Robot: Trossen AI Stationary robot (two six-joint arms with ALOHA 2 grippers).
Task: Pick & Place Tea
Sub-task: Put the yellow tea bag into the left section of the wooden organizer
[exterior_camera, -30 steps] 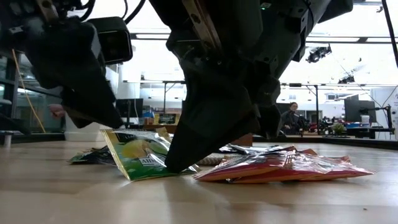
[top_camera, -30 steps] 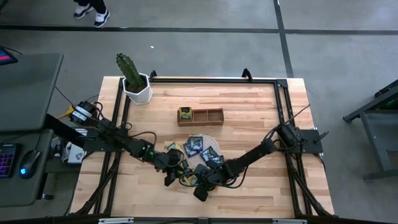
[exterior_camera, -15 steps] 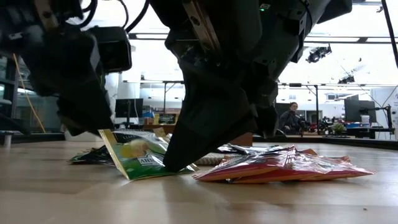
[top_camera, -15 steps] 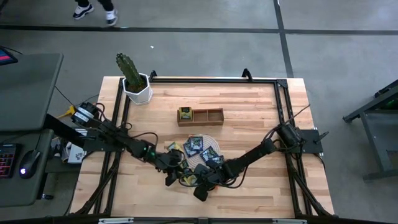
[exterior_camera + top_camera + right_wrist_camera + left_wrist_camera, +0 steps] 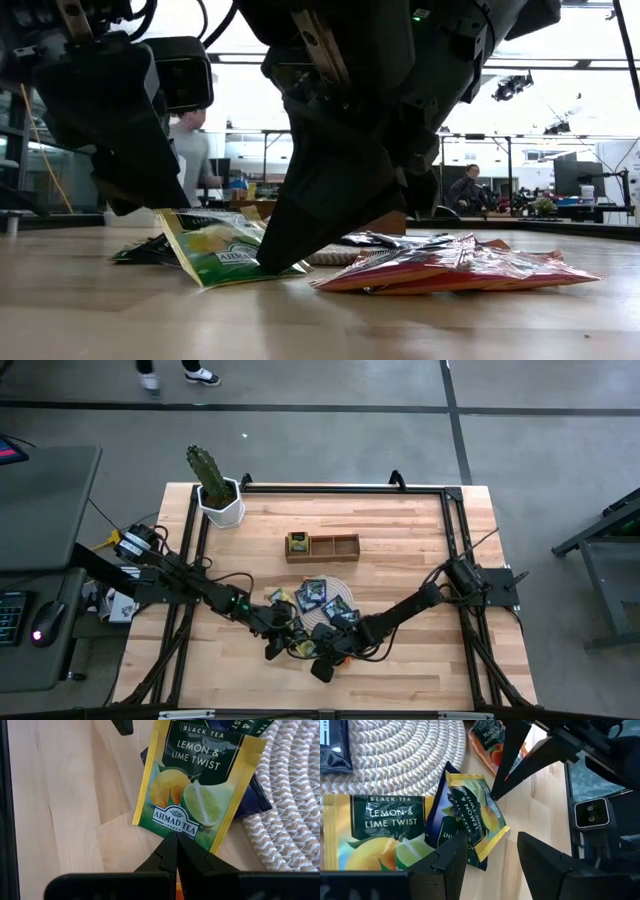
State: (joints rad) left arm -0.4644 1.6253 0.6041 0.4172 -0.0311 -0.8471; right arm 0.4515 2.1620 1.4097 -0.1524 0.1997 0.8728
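Now right fingers (image 5: pixel 176 851) pressed together at lemon-lime sachet (image 5: pixel 197 785) edge; left fingers (image 5: pixel 452 857) spread alongside.

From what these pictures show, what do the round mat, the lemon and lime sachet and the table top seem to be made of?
Round mat: probably pale cord or fibre, matt; braided strands coil in rings.
Lemon and lime sachet: apparently printed paper or foil laminate, smooth with slight sheen; sharp print, crisp flat edges.
Table top: looks like light wood, smooth; grain lines and joined strips show.
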